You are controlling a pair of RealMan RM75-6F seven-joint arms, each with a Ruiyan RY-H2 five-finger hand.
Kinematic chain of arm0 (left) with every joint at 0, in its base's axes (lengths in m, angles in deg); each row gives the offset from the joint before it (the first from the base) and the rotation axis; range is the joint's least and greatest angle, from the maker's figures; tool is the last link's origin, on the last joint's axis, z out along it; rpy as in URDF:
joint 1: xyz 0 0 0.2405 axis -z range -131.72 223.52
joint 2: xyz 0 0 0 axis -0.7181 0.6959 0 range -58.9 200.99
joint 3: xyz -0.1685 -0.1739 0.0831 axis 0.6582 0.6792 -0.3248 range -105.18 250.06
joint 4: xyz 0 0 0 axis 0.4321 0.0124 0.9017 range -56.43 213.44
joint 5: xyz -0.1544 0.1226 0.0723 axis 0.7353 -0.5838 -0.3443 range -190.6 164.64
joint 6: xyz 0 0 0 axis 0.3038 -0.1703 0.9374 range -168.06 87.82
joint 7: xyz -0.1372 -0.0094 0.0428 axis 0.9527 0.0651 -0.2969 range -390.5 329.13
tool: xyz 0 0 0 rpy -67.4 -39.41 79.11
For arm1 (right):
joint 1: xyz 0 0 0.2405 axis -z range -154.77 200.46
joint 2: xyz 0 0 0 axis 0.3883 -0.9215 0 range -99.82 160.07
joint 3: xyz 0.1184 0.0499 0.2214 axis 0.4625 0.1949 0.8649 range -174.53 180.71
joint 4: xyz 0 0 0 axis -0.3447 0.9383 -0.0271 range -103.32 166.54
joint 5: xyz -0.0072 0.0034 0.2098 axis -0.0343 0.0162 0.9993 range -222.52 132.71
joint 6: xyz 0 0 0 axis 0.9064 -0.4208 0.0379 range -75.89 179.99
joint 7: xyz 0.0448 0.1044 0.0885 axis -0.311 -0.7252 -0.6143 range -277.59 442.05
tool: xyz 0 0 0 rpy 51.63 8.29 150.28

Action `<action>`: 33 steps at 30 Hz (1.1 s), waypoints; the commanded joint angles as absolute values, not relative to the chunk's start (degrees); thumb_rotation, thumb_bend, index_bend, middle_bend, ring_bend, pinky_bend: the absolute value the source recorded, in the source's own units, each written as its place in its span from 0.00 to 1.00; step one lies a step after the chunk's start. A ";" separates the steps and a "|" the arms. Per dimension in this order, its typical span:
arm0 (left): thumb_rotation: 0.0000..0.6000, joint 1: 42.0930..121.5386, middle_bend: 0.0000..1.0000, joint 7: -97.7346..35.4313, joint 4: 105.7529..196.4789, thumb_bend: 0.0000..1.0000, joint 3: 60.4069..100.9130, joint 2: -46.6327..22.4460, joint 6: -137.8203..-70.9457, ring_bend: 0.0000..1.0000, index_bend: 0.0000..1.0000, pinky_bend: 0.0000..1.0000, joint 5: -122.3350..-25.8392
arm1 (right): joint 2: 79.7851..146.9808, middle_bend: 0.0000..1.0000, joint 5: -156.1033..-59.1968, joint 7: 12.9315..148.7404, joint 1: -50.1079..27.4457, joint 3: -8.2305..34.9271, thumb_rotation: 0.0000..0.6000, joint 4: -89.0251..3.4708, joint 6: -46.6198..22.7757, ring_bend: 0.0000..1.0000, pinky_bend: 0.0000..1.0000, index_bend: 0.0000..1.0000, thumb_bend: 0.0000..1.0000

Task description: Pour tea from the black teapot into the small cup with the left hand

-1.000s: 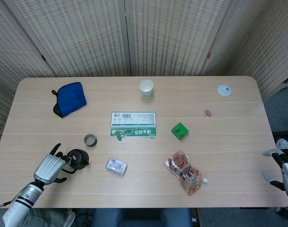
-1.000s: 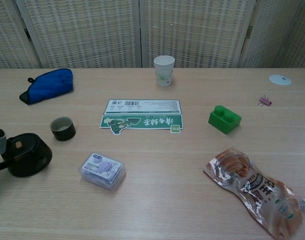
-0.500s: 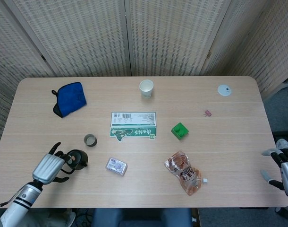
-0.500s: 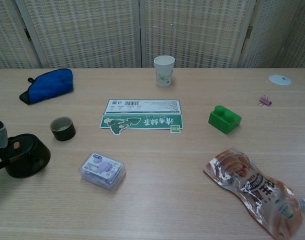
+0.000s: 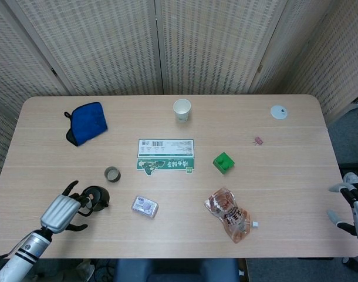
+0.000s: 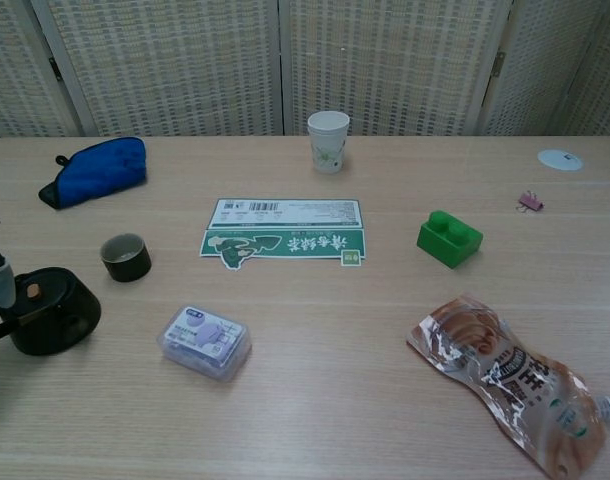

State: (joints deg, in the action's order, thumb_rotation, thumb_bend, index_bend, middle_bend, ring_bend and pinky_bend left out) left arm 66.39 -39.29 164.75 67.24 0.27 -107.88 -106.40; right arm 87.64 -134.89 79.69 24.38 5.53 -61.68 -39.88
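The pale wood-grain bench (image 5: 284, 176) carries everything. The left robot hand (image 5: 63, 210), mostly cut off in the chest view, has fingers against the squat, glossy black teapot (image 6: 47, 312); whether it grips is unclear. The right robot hand (image 5: 350, 205), at the frame edge, is released, fingers apart. The small cup (image 6: 125, 256), round and dark, stands near the teapot.

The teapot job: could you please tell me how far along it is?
Early. Done: the left hand has reached the black teapot, fingers at its handle. In hand: securing that hold; the pot sits on the table. Left: lifting and pouring into the small cup, which looks empty.
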 commanded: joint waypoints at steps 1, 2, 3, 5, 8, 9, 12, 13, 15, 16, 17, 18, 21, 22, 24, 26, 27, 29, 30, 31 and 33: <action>0.84 66.33 0.47 -39.13 164.82 0.15 67.16 0.19 -107.83 0.41 0.44 0.02 -106.32 | 87.21 0.35 -134.61 79.96 24.43 5.75 1.00 -62.05 -40.04 0.28 0.25 0.38 0.17; 0.84 66.30 0.47 -38.94 164.90 0.15 67.09 0.16 -107.78 0.41 0.44 0.02 -106.27 | 87.11 0.35 -134.53 80.00 24.41 5.82 1.00 -62.16 -40.04 0.28 0.26 0.38 0.17; 0.84 66.28 0.48 -38.70 164.99 0.15 67.02 0.14 -107.71 0.41 0.44 0.02 -106.23 | 87.02 0.35 -134.48 80.03 24.41 5.85 1.00 -62.26 -40.03 0.28 0.26 0.38 0.17; 0.84 66.27 0.48 -38.42 165.00 0.15 66.88 0.08 -107.49 0.41 0.44 0.02 -106.18 | 86.88 0.35 -134.41 80.06 24.42 5.84 1.00 -62.37 -39.95 0.28 0.26 0.38 0.17; 0.84 66.30 0.48 -38.68 164.57 0.15 66.76 -0.16 -107.32 0.41 0.45 0.02 -106.24 | 86.80 0.35 -134.35 80.06 24.45 5.82 1.00 -62.47 -39.89 0.28 0.25 0.38 0.17; 0.84 66.30 0.49 -38.65 164.48 0.15 66.75 -0.23 -107.32 0.41 0.45 0.02 -106.24 | 86.80 0.35 -134.34 80.04 24.47 5.82 1.00 -62.47 -39.93 0.28 0.25 0.38 0.17; 0.84 66.24 0.49 -38.71 164.03 0.15 66.70 -0.50 -107.39 0.41 0.45 0.02 -106.30 | 86.83 0.35 -134.31 80.03 24.55 5.77 1.00 -62.43 -39.93 0.28 0.25 0.38 0.17; 0.84 66.22 0.49 -38.67 163.96 0.15 66.68 -0.57 -107.36 0.41 0.46 0.02 -106.25 | 86.84 0.35 -134.30 80.02 24.56 5.74 1.00 -62.41 -39.91 0.28 0.26 0.38 0.17; 0.84 66.14 0.49 -38.49 163.91 0.15 66.58 -0.73 -107.26 0.41 0.46 0.02 -106.12 | 86.85 0.35 -134.27 79.98 24.63 5.71 1.00 -62.40 -39.93 0.28 0.26 0.38 0.17; 0.84 66.12 0.49 -38.38 163.93 0.15 66.52 -0.77 -107.18 0.41 0.46 0.02 -106.08 | 86.85 0.35 -134.25 79.97 24.65 5.71 1.00 -62.39 -39.95 0.28 0.26 0.38 0.17; 0.84 66.11 0.50 -38.15 164.00 0.15 66.44 -0.82 -107.03 0.41 0.46 0.02 -106.01 | 86.83 0.35 -134.25 79.95 24.71 5.70 1.00 -62.40 -40.01 0.28 0.25 0.38 0.17; 0.84 66.12 0.50 -37.96 164.07 0.15 66.39 -0.86 -106.90 0.41 0.46 0.02 -105.94 | 86.82 0.35 -134.26 79.94 24.73 5.70 1.00 -62.41 -40.05 0.28 0.26 0.38 0.17; 0.84 66.14 0.50 -37.55 164.04 0.15 66.23 -1.08 -106.53 0.41 0.46 0.02 -105.80 | 86.83 0.35 -134.24 79.85 24.83 5.70 1.00 -62.36 -40.17 0.28 0.26 0.38 0.17; 0.84 66.15 0.50 -37.49 164.03 0.15 66.19 -1.15 -106.45 0.41 0.46 0.02 -105.80 | 86.83 0.35 -134.22 79.84 24.85 5.70 1.00 -62.36 -40.18 0.28 0.26 0.38 0.17; 0.84 66.13 0.50 -37.32 164.02 0.15 66.10 -1.33 -106.39 0.41 0.46 0.02 -105.81 | 86.84 0.35 -134.20 79.76 24.89 5.70 1.00 -62.30 -40.21 0.28 0.26 0.38 0.17; 0.84 66.10 0.50 -37.27 163.95 0.15 66.07 -1.48 -106.41 0.41 0.46 0.02 -105.83 | 86.84 0.35 -134.19 79.67 24.93 5.69 1.00 -62.26 -40.23 0.28 0.25 0.38 0.17; 0.84 66.10 0.50 -37.27 163.93 0.15 66.09 -1.52 -106.43 0.41 0.46 0.02 -105.83 | 86.84 0.35 -134.18 79.65 24.93 5.70 1.00 -62.24 -40.24 0.28 0.25 0.38 0.17; 0.84 66.07 0.50 -37.23 163.92 0.15 66.07 -1.61 -106.40 0.41 0.46 0.01 -105.74 | 86.86 0.35 -134.13 79.56 24.94 5.73 1.00 -62.18 -40.22 0.28 0.25 0.38 0.17; 0.84 66.06 0.50 -37.25 163.90 0.15 66.05 -1.64 -106.35 0.41 0.47 0.01 -105.69 | 86.86 0.35 -134.12 79.52 24.94 5.73 1.00 -62.17 -40.21 0.28 0.25 0.38 0.17; 0.84 66.03 0.51 -37.33 163.85 0.15 66.01 -1.66 -106.30 0.41 0.47 0.01 -105.66 | 86.88 0.35 -134.11 79.47 24.94 5.74 1.00 -62.14 -40.19 0.28 0.26 0.38 0.17; 0.84 65.96 0.51 -37.52 163.87 0.15 65.88 -1.67 -106.18 0.42 0.47 0.01 -105.58 | 86.92 0.35 -134.07 79.41 24.92 5.76 1.00 -62.07 -40.13 0.28 0.25 0.38 0.17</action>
